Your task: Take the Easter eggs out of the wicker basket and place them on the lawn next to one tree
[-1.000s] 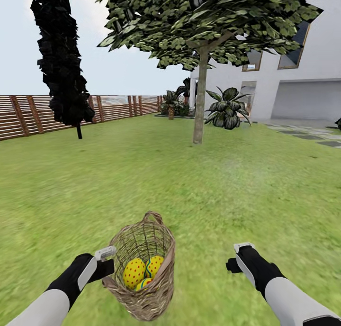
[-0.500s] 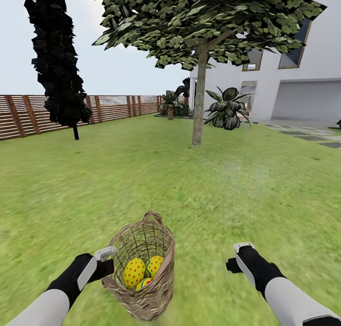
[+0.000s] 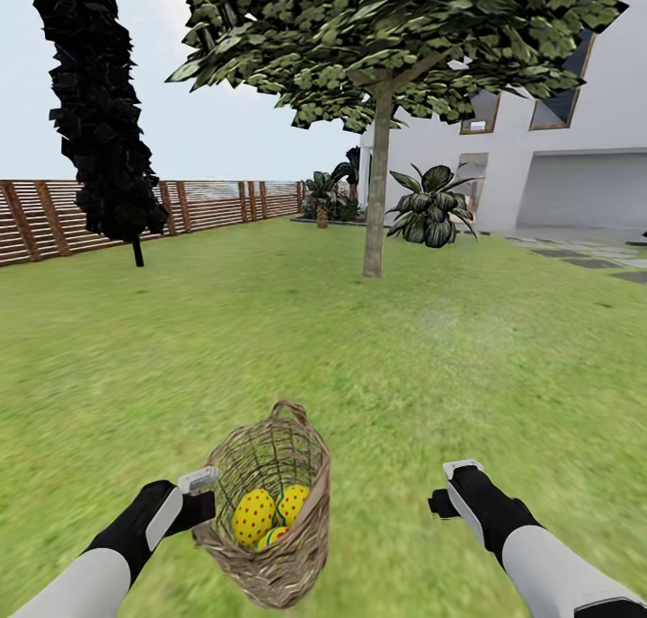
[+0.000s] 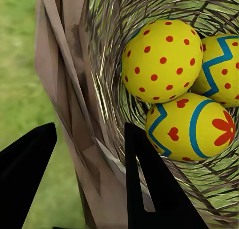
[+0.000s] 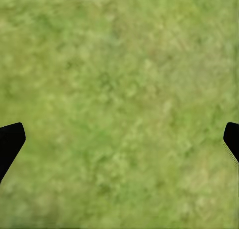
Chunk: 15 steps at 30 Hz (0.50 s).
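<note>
Step in hand, by my read: robot is carrying the whole wicker basket (image 3: 270,510) across the lawn (image 3: 449,357) toward the tree (image 3: 377,187), w/ all three Easter eggs (image 3: 270,515) inside. No egg is out yet, so task is at an early stage.

Left end effector (image 3: 205,497) is grasping the basket wall near the rim; in the left wrist view one finger (image 4: 149,189) is sitting inside the weave and the other outside, w/ the wall (image 4: 74,89) pinched between. Eggs (image 4: 162,59) are lying just beside the inner finger. Basket is tilting a bit in the head view and appears lifted off the grass, though I can't be sure.

Right end effector (image 3: 454,483) is released, fingers wide apart, nothing btwn them but grass (image 5: 119,109). Both forearms are reaching fwd and low, roughly level, either side of the basket.

Next move prob. calls for closing the gap to the trunk, which is well apart yet, then setting the basket down and picking eggs out w/ the free right arm.
</note>
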{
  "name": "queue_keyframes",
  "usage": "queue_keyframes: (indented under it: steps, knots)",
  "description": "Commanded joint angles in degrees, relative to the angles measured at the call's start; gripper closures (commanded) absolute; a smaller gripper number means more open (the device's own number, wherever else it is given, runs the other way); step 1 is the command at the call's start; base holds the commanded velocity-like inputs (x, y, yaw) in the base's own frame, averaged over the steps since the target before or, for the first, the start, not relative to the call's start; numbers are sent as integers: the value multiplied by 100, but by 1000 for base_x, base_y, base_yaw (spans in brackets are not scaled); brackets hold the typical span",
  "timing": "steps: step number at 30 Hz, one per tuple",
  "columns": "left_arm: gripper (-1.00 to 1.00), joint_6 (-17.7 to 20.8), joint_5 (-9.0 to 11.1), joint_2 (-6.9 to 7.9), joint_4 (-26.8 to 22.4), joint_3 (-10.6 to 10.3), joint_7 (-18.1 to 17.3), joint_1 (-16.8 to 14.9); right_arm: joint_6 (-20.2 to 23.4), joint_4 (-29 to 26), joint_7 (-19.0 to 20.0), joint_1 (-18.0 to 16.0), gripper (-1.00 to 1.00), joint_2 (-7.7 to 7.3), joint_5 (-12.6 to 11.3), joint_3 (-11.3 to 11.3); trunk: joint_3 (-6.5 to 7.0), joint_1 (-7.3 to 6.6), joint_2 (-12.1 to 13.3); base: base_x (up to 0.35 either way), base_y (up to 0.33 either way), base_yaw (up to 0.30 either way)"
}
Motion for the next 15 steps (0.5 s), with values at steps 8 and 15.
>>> queue_keyframes:
  steps: [8,15]
  knots:
    - [100,28,95,-12,-15,15,46,-3,23,-10,-43,-3,-100,-6,-67,43,-7,3,-4,328,-86,0]
    - [100,28,95,-12,-15,15,42,-3,25,-10,-41,-3,-100,-14,-67,43,-7,3,-4,329,-84,0]
